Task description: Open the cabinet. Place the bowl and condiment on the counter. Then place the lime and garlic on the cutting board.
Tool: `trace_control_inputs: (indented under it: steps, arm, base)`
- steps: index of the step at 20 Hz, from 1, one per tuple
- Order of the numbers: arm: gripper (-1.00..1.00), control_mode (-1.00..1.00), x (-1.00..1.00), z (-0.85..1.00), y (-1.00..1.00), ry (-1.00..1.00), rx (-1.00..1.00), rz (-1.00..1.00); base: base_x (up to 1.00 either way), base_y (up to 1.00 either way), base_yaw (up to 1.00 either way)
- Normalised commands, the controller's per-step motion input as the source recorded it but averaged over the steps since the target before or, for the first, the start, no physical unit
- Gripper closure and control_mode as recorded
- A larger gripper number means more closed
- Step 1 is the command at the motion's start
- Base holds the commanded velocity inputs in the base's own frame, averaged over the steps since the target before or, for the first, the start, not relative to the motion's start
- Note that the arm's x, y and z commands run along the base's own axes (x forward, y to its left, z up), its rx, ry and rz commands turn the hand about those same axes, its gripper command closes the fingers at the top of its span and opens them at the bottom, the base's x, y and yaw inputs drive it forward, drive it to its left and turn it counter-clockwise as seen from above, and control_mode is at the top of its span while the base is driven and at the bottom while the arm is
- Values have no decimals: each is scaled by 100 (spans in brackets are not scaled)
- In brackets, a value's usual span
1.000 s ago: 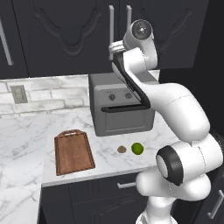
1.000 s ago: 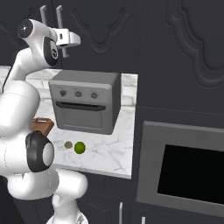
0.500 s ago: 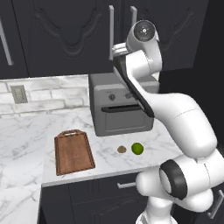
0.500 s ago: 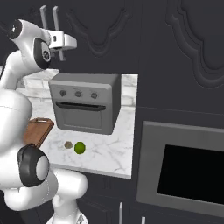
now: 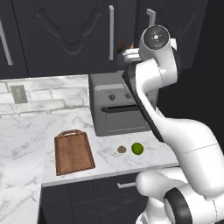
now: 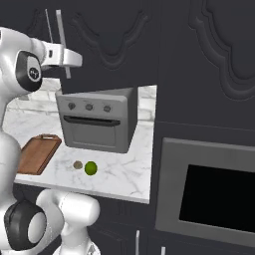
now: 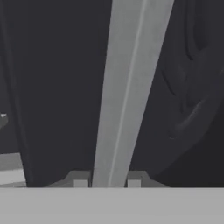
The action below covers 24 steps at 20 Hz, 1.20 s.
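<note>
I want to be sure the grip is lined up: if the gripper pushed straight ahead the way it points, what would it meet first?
The gripper already straddles the long silver bar handle; straight ahead lies the dark charcoal carved cabinet door behind it, probably very close, though depth is unclear.

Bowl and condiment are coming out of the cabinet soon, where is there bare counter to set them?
The widest bare marble counter lies left of the cutting board, up to the tile wall. A narrower strip runs between the board and the toaster oven. It is crowded in front of the oven, where the garlic and lime sit.
</note>
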Motion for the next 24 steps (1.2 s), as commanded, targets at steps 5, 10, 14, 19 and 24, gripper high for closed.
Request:
trace_control_inputs:
  steps: [5, 10, 14, 19, 24]
  arm:
    - [100, -100, -100, 0, -42, 4, 8, -14]
    - [100, -100, -100, 0, -42, 3, 9, -9]
    - [-100, -100, -82, 4, 4, 0, 1, 0]
    - [-100, -100, -56, 20, 79, 1, -15, 3]
    - [-100, -100, 17, 16, 98, 26, -32, 11]
  base:
    - [0, 0, 0]
    - [0, 0, 0]
    - [0, 0, 0]
    - [0, 0, 0]
    - [0, 0, 0]
